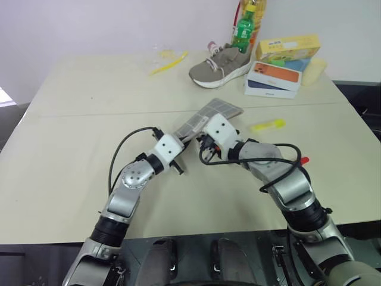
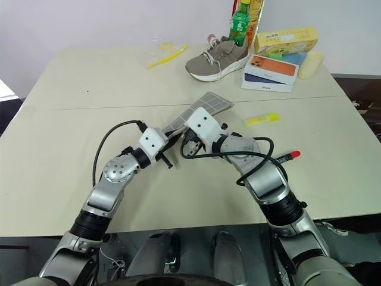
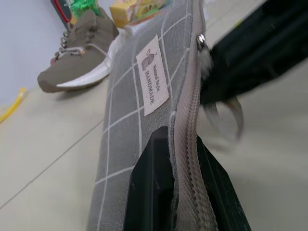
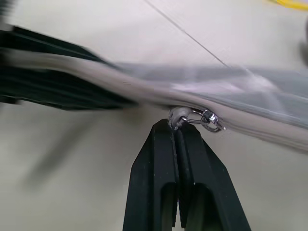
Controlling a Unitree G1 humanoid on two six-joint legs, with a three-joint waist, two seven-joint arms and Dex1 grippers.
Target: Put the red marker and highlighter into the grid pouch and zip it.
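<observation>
The grid pouch is grey with white lines and a small white label. It lies slanted at mid-table with its near end lifted between my two grippers. My left gripper is shut on the pouch's zipper edge at that near end. My right gripper is shut, with the zipper pull pinched at its fingertips and the metal slider just beyond. The yellow highlighter lies on the table to the right of the pouch. The red marker lies nearer, beside my right forearm.
At the back stand a tan shoe, a green bottle, stacked phone boxes, a yellow box and a pale sponge. A thin yellow stick lies back left. A seam crosses the table.
</observation>
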